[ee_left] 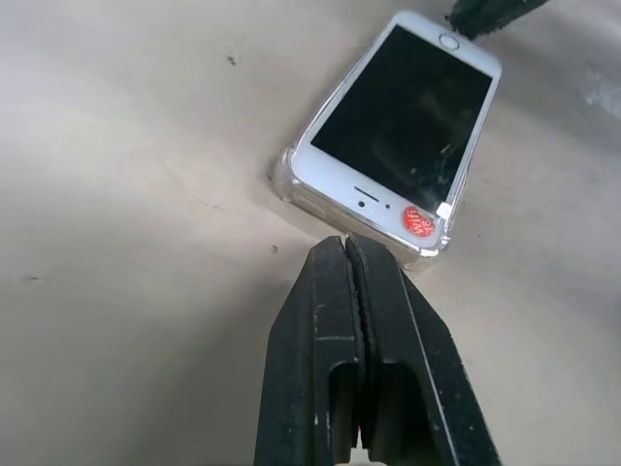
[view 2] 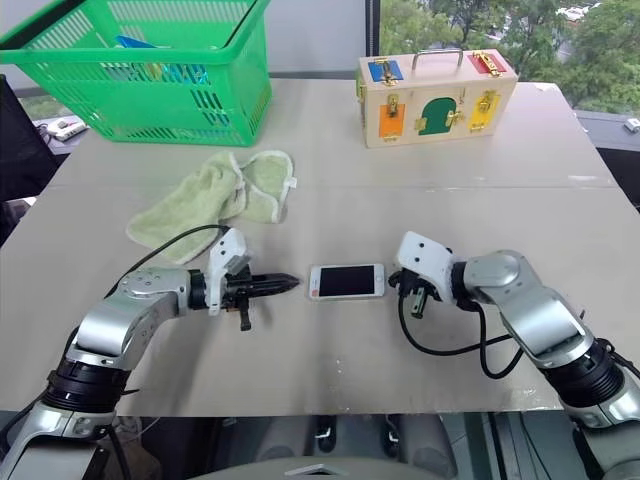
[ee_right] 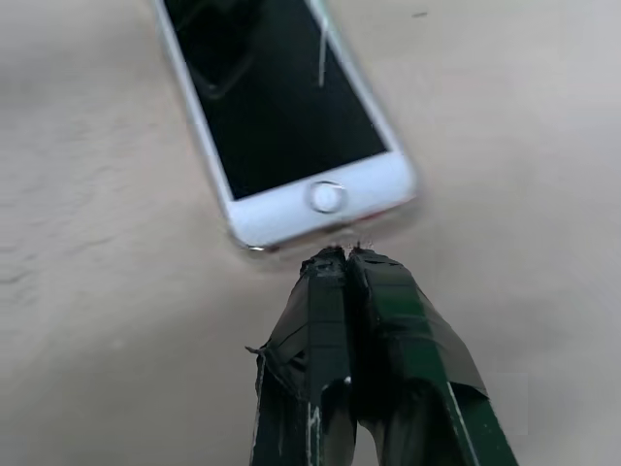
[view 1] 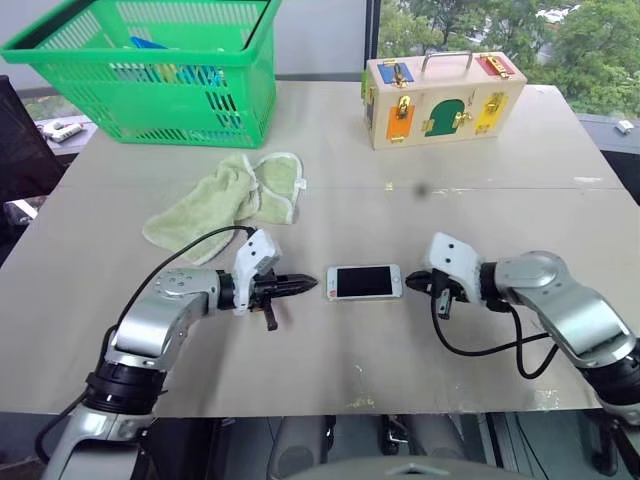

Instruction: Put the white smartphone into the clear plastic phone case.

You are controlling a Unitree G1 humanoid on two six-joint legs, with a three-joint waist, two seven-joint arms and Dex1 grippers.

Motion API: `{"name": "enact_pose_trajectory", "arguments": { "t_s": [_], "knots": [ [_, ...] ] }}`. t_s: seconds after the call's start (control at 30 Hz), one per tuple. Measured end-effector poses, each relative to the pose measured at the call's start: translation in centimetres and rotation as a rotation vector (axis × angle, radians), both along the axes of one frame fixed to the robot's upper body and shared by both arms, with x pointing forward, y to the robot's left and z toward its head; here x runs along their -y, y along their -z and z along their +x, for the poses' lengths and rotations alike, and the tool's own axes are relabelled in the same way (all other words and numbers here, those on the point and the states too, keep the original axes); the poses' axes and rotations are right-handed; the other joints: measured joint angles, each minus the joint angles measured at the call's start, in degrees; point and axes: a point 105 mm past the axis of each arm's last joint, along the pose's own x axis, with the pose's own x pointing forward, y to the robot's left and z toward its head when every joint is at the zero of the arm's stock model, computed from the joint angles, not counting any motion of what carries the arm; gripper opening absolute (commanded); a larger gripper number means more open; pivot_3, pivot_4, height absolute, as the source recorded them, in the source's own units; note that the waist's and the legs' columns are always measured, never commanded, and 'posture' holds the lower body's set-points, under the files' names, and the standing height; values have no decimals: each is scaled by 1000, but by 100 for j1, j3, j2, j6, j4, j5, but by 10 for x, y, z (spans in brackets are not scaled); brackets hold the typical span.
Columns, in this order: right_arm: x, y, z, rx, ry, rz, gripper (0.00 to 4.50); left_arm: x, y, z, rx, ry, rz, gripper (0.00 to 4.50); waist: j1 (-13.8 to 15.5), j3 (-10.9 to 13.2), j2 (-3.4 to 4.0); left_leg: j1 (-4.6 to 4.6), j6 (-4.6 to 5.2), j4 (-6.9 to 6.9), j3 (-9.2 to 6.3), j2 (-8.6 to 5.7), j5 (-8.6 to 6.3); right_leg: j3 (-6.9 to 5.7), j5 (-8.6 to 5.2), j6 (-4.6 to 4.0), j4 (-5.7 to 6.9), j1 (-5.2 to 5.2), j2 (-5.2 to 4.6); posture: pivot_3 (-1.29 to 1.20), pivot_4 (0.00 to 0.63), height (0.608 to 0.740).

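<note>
You had the flat white smartphone (view 1: 365,282) lying screen-up mid-table (view 1: 480,190), apparently seated in its thin clear plastic case (ee_left: 287,184), with the left claw (view 1: 310,285) and right claw (view 1: 413,284) both shut empty at either end, so pressing the edges home looked next.

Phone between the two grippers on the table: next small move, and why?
Probably back both grippers off. The phone already sits screen-up inside the clear case, whose rim wraps its corners. The left gripper and right gripper are shut, one at each end of the phone, holding nothing. A light press on a corner may be worthwhile if one isn't seated.
</note>
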Motion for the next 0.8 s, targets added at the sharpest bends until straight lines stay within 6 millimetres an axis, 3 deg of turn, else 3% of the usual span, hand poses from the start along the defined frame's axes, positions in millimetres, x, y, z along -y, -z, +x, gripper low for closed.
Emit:
{"name": "enact_pose_trajectory", "arguments": {
  "t_s": [0.37, 0.57, 0.8],
  "knots": [
    [-3, 1, 5, -12, -16, 5, 122, 3, 3, 2, 19, 2, 3, 0, -5, -1, -1, 5, 0, 4, 1, 1, 0, 2, 0, 0, 11, 0, 3, 0, 150, 740],
    [7, 0, 5, -11, 3, 2, 122, 6, -11, 4, 41, 17, -89, 0, 1, 0, -1, 2, 0, 6, 2, 0, 0, 2, 0, -1, 12, 0, 1, 0, 150, 740],
    [8, -18, 7, -4, 31, 129, 122, 30, -13, 7, 57, 83, -94, 0, -1, -1, -2, 3, 0, 9, 1, -2, 0, 3, 1, 0, 15, 1, 4, 0, 150, 740]
  ]
}}
